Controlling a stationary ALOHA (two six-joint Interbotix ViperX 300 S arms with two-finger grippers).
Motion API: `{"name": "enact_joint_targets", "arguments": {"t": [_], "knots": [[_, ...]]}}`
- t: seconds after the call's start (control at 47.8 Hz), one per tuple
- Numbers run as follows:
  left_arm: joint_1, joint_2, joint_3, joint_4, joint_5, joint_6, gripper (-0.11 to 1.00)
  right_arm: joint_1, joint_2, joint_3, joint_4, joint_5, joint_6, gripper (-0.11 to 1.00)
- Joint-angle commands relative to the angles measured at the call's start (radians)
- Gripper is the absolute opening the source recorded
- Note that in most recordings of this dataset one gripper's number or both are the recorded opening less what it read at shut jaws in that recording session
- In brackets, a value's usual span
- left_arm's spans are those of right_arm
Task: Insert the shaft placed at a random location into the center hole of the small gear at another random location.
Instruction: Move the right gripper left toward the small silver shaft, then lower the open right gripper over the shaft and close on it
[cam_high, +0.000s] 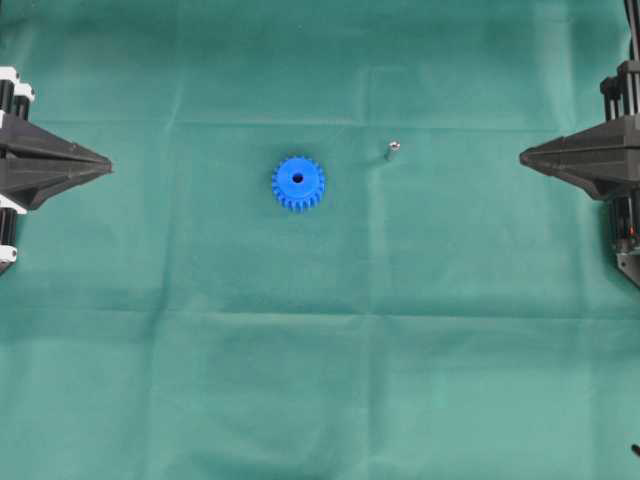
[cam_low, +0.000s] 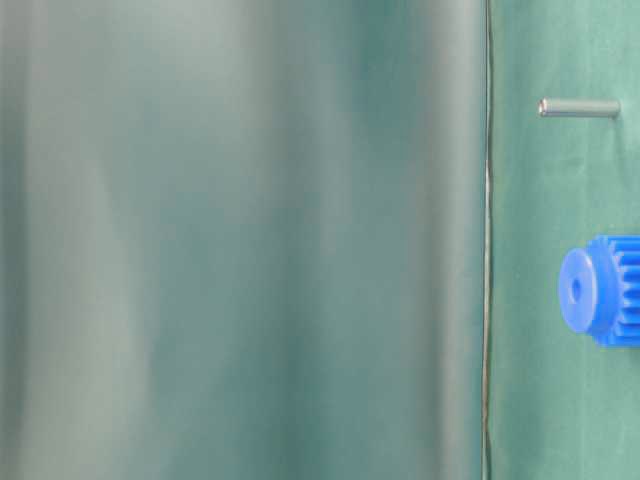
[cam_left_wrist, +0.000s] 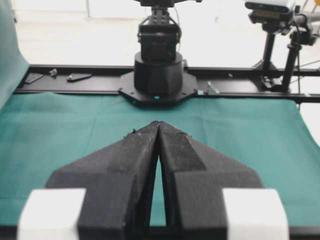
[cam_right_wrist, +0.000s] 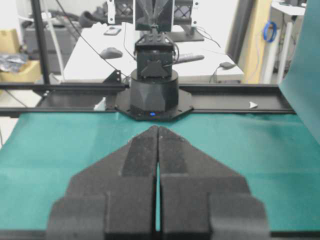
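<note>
The small gear (cam_high: 298, 183) is bright blue and lies flat near the middle of the green cloth, its dark center hole (cam_high: 297, 179) facing up. In the table-level view the gear (cam_low: 605, 290) shows at the right edge with its hub and the center hole (cam_low: 575, 290). The shaft (cam_high: 392, 150), a tiny silvery pin, rests on the cloth to the gear's right; it also shows in the table-level view (cam_low: 580, 107). My left gripper (cam_high: 108, 163) is shut at the left edge, far from both. My right gripper (cam_high: 522, 156) is shut at the right edge. Both wrist views show tips touching, left gripper (cam_left_wrist: 158, 123), right gripper (cam_right_wrist: 158, 128), with nothing between them.
Green cloth (cam_high: 320, 380) covers the whole table. The opposite arm's black base (cam_left_wrist: 157, 75) stands at the far edge in the left wrist view, and the other base (cam_right_wrist: 154, 90) in the right wrist view. A blurred green fold (cam_low: 240, 240) fills most of the table-level view.
</note>
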Motion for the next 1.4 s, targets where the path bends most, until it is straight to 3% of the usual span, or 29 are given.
{"name": "enact_joint_targets", "arguments": {"t": [0.0, 0.251, 0.543, 0.648, 0.836, 0.899, 1.003, 1.38], "knots": [[-0.009, 0.017, -0.026, 0.009, 0.025, -0.005, 0.0, -0.006, 0.017, -0.012, -0.006, 0.003, -0.003, 0.01], [-0.009, 0.017, -0.026, 0.014, 0.035, 0.0, 0.0, -0.074, 0.106, -0.003, -0.003, -0.028, -0.003, 0.01], [-0.009, 0.017, -0.025, 0.012, 0.037, 0.003, 0.0, -0.152, 0.36, 0.005, 0.009, -0.153, -0.003, 0.04], [-0.009, 0.017, -0.025, 0.014, 0.037, 0.003, 0.0, -0.172, 0.466, 0.002, 0.011, -0.224, -0.003, 0.23], [-0.009, 0.017, -0.023, 0.014, 0.04, 0.005, 0.0, -0.198, 0.663, -0.008, 0.012, -0.341, -0.008, 0.79], [-0.009, 0.017, -0.023, 0.014, 0.04, 0.006, 0.0, -0.201, 0.718, -0.012, 0.012, -0.373, -0.008, 0.89], [-0.009, 0.017, -0.023, 0.014, 0.041, 0.008, 0.0, -0.207, 0.798, -0.025, 0.026, -0.422, -0.008, 0.82], [-0.009, 0.017, -0.015, 0.014, 0.044, 0.008, 0.0, -0.244, 0.997, -0.066, 0.041, -0.515, -0.008, 0.83]]}}
